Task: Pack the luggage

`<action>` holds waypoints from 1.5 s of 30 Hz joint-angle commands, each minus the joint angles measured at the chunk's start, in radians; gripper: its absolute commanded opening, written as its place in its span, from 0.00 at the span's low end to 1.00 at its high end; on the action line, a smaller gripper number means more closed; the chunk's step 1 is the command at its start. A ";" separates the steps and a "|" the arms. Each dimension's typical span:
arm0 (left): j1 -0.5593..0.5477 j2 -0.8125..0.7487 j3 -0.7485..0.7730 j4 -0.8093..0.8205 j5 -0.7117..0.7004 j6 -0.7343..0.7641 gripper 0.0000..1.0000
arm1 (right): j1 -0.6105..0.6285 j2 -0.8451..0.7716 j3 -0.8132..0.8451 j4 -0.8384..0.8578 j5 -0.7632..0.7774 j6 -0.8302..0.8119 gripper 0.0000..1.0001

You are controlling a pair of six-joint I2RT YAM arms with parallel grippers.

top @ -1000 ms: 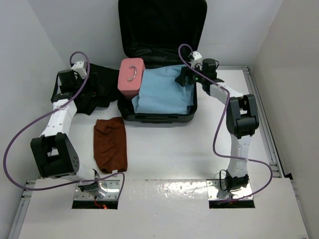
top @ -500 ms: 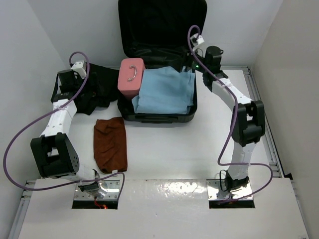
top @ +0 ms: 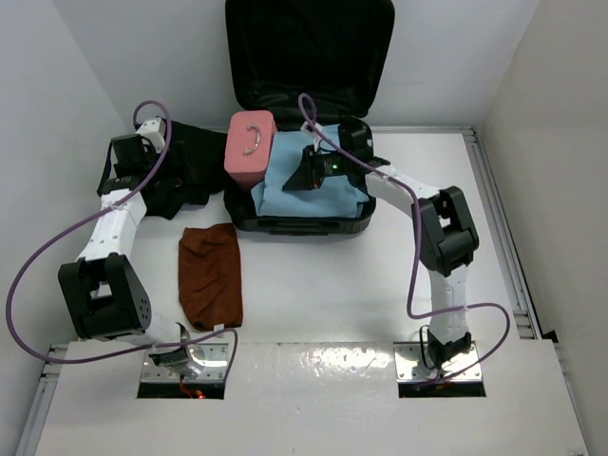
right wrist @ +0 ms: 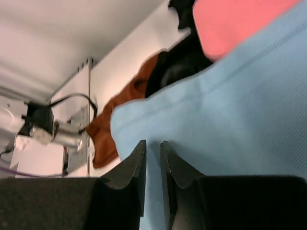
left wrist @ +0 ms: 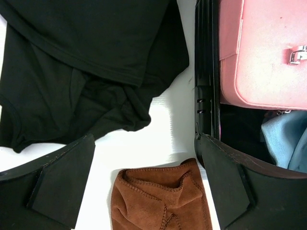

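My left gripper [left wrist: 146, 139] spread wide above one black garment [left wrist: 72, 62]; one brown cloth [top: 211, 275] beside; one luggage [top: 304, 226] open, far middle of table, holds one pink case [top: 250, 147], one blue cloth [top: 285, 195]; my right gripper [right wrist: 152, 143] nearly pressed together over blue cloth, pinch unclear

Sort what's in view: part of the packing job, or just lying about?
Job: suitcase, with blue cloth and pink case inside it; brown cloth and black shirt beside it, likely still to pack.
Lying about: nothing loose; only purple cables, metal base plate.
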 commanded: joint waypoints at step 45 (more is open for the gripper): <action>-0.037 0.154 0.182 0.049 -0.100 -0.010 0.96 | -0.194 0.185 0.381 -0.001 0.566 -0.182 0.50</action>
